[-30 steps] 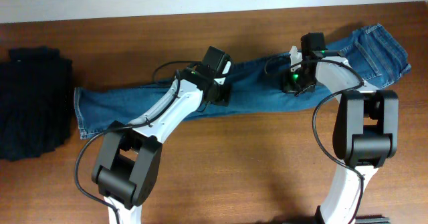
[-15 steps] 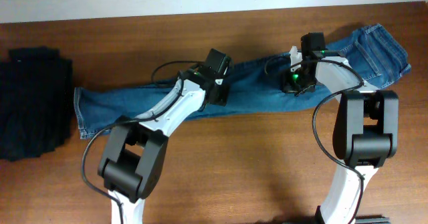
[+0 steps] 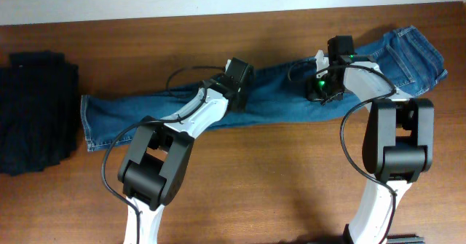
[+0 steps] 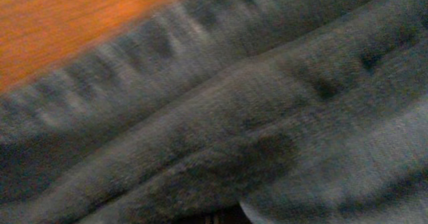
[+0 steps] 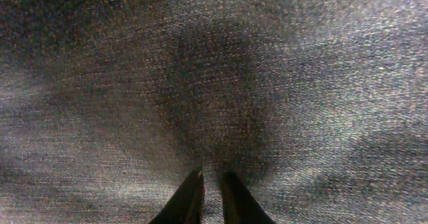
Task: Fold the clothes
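Directly under the right gripper (image 5: 210, 176), the jeans (image 3: 124, 113) lie flat.

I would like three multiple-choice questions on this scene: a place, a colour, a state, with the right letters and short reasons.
1. Where is the black pile? A) at the table's left edge B) at its right edge C) in the middle
2. What colour are the jeans? A) red B) blue C) white
3. How do the jeans lie? A) rolled up B) hanging off the table C) stretched out lengthwise
1 A: it sits far left. 2 B: blue denim. 3 C: legs run flat across the table.
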{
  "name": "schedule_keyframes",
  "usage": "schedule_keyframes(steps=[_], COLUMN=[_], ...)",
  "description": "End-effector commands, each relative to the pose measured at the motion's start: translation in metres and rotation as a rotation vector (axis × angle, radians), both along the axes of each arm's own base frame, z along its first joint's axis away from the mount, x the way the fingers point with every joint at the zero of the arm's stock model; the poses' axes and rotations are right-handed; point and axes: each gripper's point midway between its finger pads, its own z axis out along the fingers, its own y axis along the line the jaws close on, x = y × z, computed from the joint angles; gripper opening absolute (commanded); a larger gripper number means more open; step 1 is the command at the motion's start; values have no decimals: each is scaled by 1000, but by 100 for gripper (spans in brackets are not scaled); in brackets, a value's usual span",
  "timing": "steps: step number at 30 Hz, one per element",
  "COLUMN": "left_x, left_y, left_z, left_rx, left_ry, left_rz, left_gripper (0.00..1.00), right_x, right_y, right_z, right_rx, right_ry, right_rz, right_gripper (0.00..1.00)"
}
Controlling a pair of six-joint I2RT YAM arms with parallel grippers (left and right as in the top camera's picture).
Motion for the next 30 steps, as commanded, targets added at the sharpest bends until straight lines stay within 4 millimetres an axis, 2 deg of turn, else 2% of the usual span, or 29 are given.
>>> schedule_keyframes(steps=[1, 7, 14, 16, 18, 21, 24, 26, 28, 30], left_x=[27, 66, 98, 103, 103, 89, 62, 40, 20, 0], left_y=[17, 22, 58, 63, 65, 63, 50, 47, 49, 56], left_z=[12, 35, 48, 65, 90, 129, 147, 141, 126, 103], left_rx=[68, -8, -19, 26, 55, 37, 2, 6, 44, 93], left_ry=[-122, -275, -360, -388, -416, -424, -355, -272, -175, -66], left_rz=[75, 119, 175, 122, 90, 70, -1, -41, -61, -72], left_gripper=[1, 0, 1, 1, 1, 1, 2, 3, 4, 9], right_x=[-8, -8, -8, -8, -8, -8, -6, -6, -6, -6], right_y=[2, 2, 2, 2, 2, 2, 2, 2, 2, 2], right_z=[-18, -18, -18, -18, -18, -18, -18, -18, -18, -18], right_rx=[2, 2, 2, 2, 2, 2, 2, 2, 2, 2], right_ry=[35, 35, 35, 35, 35, 34, 28, 27, 27, 28], right_rz=[2, 2, 2, 2, 2, 2, 2, 2, 2, 2], right_gripper=[17, 18, 24, 24, 25, 27, 28, 28, 29, 29])
